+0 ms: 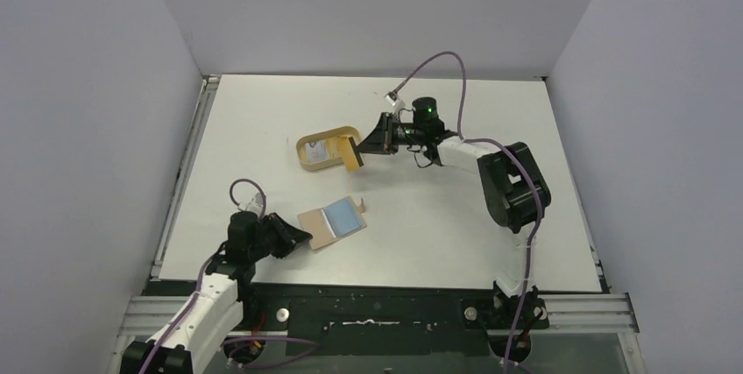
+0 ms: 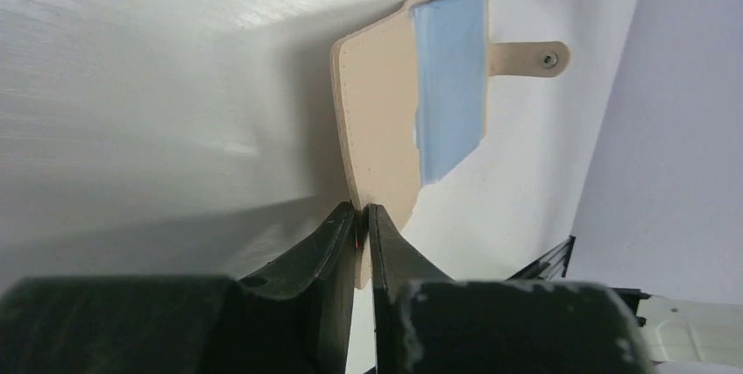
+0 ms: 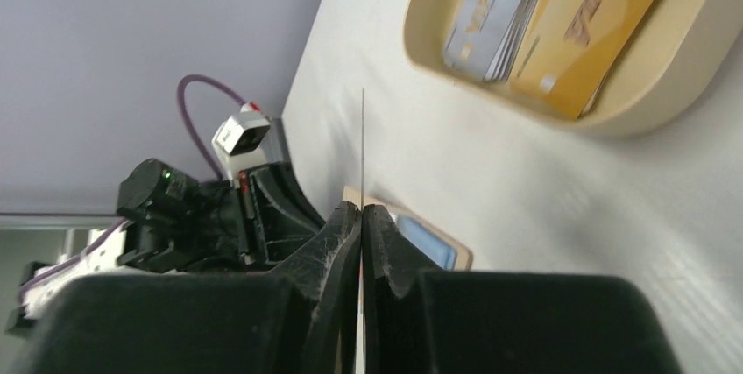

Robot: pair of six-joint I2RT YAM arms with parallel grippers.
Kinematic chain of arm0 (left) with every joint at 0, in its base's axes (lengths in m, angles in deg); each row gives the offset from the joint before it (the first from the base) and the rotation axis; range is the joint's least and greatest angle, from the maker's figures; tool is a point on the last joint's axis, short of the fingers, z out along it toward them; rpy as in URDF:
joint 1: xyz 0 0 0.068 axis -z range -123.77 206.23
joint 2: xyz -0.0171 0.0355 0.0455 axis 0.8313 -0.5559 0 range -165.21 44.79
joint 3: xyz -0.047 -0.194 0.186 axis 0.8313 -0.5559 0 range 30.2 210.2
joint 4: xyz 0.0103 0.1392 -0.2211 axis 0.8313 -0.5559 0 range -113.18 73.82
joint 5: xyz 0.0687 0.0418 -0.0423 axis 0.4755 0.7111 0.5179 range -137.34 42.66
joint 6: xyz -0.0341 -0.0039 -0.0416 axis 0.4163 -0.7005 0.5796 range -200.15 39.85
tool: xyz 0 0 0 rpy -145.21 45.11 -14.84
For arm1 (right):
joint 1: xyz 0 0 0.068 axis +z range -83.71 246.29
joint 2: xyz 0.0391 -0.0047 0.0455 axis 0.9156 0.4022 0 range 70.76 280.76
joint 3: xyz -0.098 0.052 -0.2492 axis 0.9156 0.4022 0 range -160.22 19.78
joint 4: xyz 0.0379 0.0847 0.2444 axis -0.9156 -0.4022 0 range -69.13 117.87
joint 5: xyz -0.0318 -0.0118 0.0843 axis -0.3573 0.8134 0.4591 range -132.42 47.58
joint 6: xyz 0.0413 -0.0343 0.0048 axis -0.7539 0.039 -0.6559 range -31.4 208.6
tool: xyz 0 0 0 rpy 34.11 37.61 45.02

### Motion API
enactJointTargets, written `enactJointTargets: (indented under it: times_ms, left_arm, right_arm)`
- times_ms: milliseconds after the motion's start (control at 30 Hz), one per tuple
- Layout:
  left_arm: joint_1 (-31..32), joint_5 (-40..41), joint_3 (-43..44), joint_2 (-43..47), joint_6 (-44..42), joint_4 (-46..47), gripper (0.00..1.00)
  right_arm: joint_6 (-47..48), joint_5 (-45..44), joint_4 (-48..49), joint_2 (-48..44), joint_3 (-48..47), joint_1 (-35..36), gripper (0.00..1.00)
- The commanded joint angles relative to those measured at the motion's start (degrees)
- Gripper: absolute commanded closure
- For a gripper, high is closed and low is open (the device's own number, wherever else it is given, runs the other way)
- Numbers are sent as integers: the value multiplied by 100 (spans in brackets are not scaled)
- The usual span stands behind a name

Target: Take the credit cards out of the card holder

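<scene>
The tan card holder (image 1: 321,226) lies open on the table with light blue plastic sleeves (image 1: 343,215) in it. My left gripper (image 1: 296,237) is shut on the holder's near edge. In the left wrist view its jaws (image 2: 362,215) pinch that edge of the holder (image 2: 377,111); the blue sleeves (image 2: 451,85) and the snap tab (image 2: 530,59) show beyond. My right gripper (image 1: 366,146) is shut on a yellow-orange card (image 1: 352,154) at the right end of the oval tray (image 1: 303,158). In the right wrist view that card is edge-on, a thin line (image 3: 363,129) between the shut jaws (image 3: 362,209).
The oval tan tray (image 3: 631,111) holds a yellow card (image 3: 587,24) and several pale cards (image 3: 491,24). The holder with its blue sleeves (image 3: 429,243) shows below it in the right wrist view. Grey walls stand on three sides of the table.
</scene>
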Motion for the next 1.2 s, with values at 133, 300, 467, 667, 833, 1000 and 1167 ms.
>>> enactJointTargets:
  times_ms: [133, 300, 467, 667, 833, 1000, 1167]
  left_arm:
    - [-43, 638, 1023, -123, -1097, -1493, 79]
    - [-53, 843, 1423, -204, -1340, -1821, 44]
    - [-59, 1040, 1485, -224, -1280, -1830, 14]
    - [-68, 1132, 1478, -83, -1215, -1880, 12]
    - [-68, 1020, 1349, 70, -1193, -1912, 12]
    - [-68, 904, 1219, 151, -1087, -1845, 12]
    - [-70, 897, 1170, 201, -1031, -1808, 12]
  right_arm:
    - [1820, -1215, -3539, 159, -2132, 102, 100]
    - [1779, -1589, -4031, 623, -3082, 225, 100]
    - [1684, -1884, -4394, 1138, -3918, 357, 100]
    - [1324, -2134, -4304, 1655, -4470, 464, 100]
    - [1269, -2161, -4326, 2037, -4935, 577, 100]
    - [1244, -2214, -4352, 2271, -5208, 598, 100]
    - [1271, -2237, -4460, 2407, -5394, 577, 100]
